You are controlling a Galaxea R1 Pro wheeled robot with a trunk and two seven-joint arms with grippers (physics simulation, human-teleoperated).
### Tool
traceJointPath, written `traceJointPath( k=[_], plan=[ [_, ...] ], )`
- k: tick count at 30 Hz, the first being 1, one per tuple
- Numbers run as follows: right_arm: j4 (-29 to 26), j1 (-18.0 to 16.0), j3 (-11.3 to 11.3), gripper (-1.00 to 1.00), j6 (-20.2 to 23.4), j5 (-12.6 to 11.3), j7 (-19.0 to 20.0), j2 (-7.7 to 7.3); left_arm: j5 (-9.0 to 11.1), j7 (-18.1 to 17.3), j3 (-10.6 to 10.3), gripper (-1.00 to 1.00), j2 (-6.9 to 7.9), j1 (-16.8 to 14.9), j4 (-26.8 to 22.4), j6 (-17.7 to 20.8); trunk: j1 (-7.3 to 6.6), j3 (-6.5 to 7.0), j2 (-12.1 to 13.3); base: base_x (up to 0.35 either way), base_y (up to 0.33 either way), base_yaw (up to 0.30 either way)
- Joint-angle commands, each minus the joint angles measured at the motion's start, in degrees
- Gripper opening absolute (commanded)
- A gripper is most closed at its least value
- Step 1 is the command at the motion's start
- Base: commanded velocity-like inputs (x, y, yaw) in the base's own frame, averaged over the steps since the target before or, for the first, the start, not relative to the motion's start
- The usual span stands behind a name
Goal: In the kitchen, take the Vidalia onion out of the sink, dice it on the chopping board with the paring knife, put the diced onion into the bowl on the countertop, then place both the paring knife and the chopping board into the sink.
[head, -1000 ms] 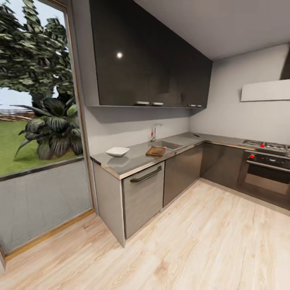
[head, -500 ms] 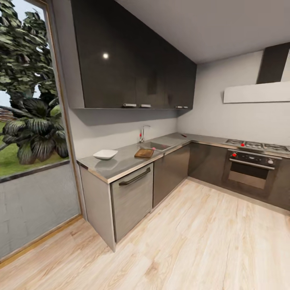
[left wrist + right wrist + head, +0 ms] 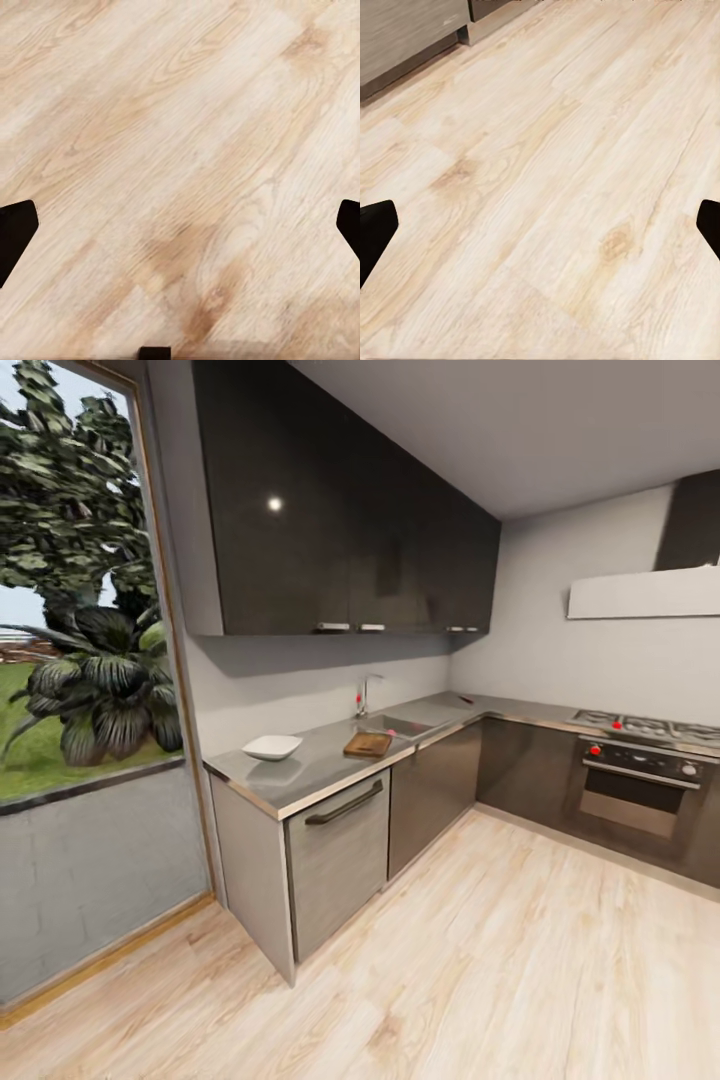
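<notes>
Notably, the task's things lay well apart from both grippers at this moment. The left gripper (image 3: 180,225) and the right gripper (image 3: 540,225) each hung over pale wood-grain floor (image 3: 500,960), the dark fingertips (image 3: 15,232) standing wide apart at the frame edges with nothing between them; the jaws of both were spread and empty. In the right wrist view, the foot of a grey cabinet (image 3: 405,30) showed at about 11 o'clock.

From the head view, the countertop (image 3: 320,765) ran from 9 o'clock toward the far corner, then turned along the back wall to 3 o'clock. On it, nearest the window end, sat the bowl (image 3: 272,747), white and upright. Beyond it, toward 3 o'clock from the bowl, lay the chopping board (image 3: 368,744), flat, near the counter's front edge. Just past the board was the sink (image 3: 392,725), with its tap (image 3: 364,695) rising at the rear. A small reddish item, probably the paring knife (image 3: 465,700), lay farther along near the corner; its heading could not be told.

The board's long axis ran roughly along the counter, pointing toward the sink.

Dark wall cabinets (image 3: 340,530) hung above; an oven (image 3: 640,790) stood at 3 o'clock, a large window (image 3: 80,610) at 9 o'clock.
</notes>
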Motion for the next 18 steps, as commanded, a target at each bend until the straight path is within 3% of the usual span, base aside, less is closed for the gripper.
traceJointPath(
  k=[1,8,18],
  plan=[
    [0.03,-0.02,0.06,1.0,-0.15,0.0,-0.22,0.0,0.06,0.03,0.06,1.0,0.0,-0.01,-0.02,-0.11,-0.23,0.12,0.38,0.0,0.0,0.212],
    [0.06,-0.02,0.03,1.0,-0.2,0.15,-0.17,-0.03,0.06,0.03,0.06,1.0,0.04,-0.01,-0.06,-0.11,-1.76,1.38,3.19,0.0,0.0,0.18],
    [0.01,-0.02,-0.11,1.0,-0.24,0.17,-0.05,-0.08,0.06,0.03,0.06,1.0,0.04,-0.01,-0.11,-0.11,-3.96,3.18,7.2,0.0,0.0,0.017]
  ],
)
